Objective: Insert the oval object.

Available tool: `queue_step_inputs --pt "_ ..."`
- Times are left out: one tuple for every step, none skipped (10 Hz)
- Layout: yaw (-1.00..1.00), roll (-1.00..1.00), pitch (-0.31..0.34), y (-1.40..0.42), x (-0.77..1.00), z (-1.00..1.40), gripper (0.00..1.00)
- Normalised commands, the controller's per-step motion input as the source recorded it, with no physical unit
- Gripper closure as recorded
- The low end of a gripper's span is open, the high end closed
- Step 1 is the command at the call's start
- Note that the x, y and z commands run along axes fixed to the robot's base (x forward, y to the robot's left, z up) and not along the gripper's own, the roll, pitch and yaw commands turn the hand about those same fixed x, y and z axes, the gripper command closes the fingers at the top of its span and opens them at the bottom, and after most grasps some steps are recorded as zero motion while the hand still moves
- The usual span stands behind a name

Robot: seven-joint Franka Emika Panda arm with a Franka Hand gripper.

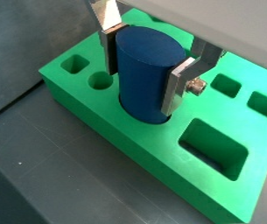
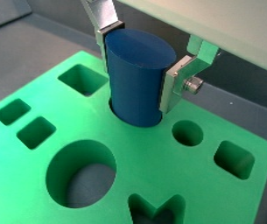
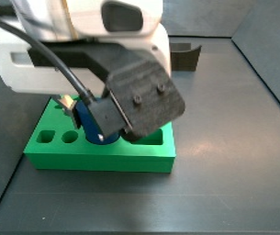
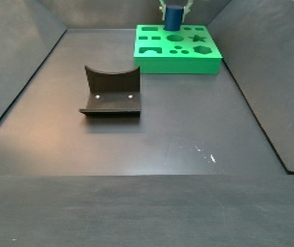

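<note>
The oval object (image 1: 144, 74) is a tall dark blue smooth peg. It stands upright with its lower end in a hole of the green block (image 1: 147, 149). My gripper (image 1: 145, 61) is shut on it, a silver finger on each narrow side. It shows the same in a wrist view (image 2: 138, 77), with the block (image 2: 53, 105) below and a large round hole (image 2: 83, 173) empty nearby. In a side view the peg (image 3: 93, 121) is mostly hidden behind the gripper. In a side view it (image 4: 173, 16) stands on the block (image 4: 175, 48) at the far end.
The green block has several other empty holes: round (image 2: 187, 133), rectangular (image 1: 214, 147) and star-shaped (image 2: 154, 213). The dark fixture (image 4: 111, 94) stands on the floor mid-left, and shows at the back in a side view (image 3: 185, 55). Dark walls ring the floor.
</note>
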Motion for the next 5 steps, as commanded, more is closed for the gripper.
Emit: queue_step_inputs --pt "0.0 0.12 0.0 0.0 0.0 -0.8 1.0" --pt "0.0 0.1 0.0 0.0 0.0 -0.75 1.0" --pt "0.0 0.01 0.0 0.0 0.0 -0.31 1.0" --pt "0.0 0.02 0.0 -0.01 0.0 0.0 1.0" --pt "0.0 0.0 0.0 0.0 0.0 0.0 1.0"
